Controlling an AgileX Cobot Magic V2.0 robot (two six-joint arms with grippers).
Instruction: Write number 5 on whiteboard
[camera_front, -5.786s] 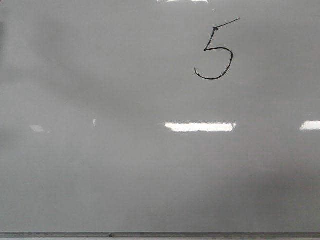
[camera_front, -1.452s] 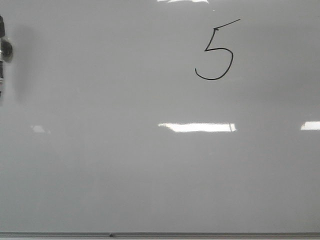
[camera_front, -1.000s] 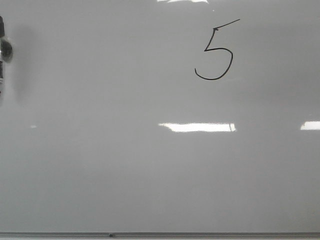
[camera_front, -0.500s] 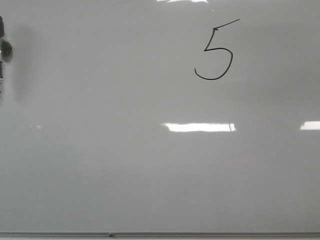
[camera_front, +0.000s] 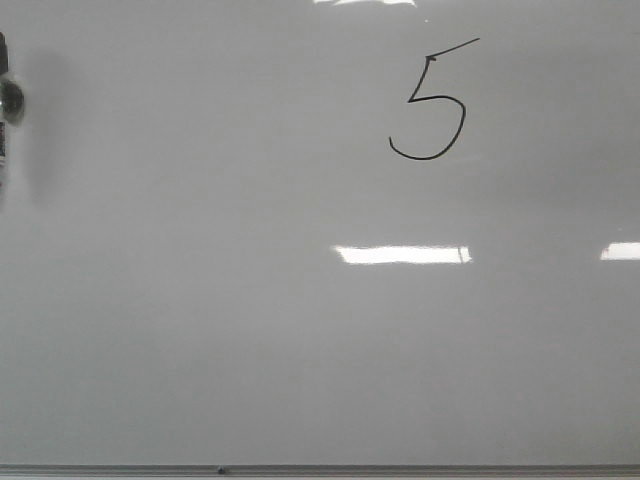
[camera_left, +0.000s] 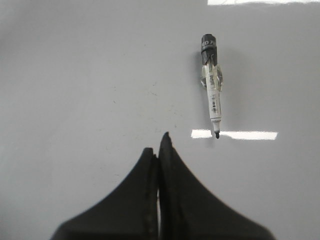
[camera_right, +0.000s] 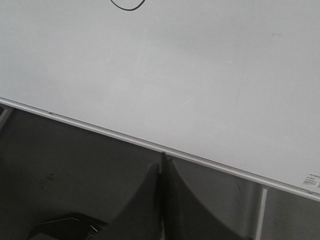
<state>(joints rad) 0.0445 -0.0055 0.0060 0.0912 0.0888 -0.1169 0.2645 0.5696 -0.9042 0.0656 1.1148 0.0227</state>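
Observation:
A black hand-drawn number 5 (camera_front: 428, 105) stands on the whiteboard (camera_front: 250, 330) at the upper right of the front view; its belly's lower curve shows in the right wrist view (camera_right: 128, 5). A marker (camera_left: 212, 90) with a black cap end and a clear body lies on the whiteboard (camera_left: 75, 75), uncapped tip toward my left gripper (camera_left: 158, 145). That gripper is shut and empty, a short way from the marker's tip. The marker also shows at the left edge of the front view (camera_front: 4, 110). My right gripper (camera_right: 162, 162) is shut and empty, off the whiteboard (camera_right: 200, 75) beyond its metal edge strip.
The board's thin metal edge strip (camera_front: 400, 469) runs along the front; it also crosses the right wrist view (camera_right: 125, 137), with dark surface beyond it. Bright rectangular light reflections (camera_front: 400, 254) lie on the board below the digit.
The marker at the front view's left edge came into view between the oldest frame and 1.5 s ago and has stayed put since. The light reflections shift slightly.

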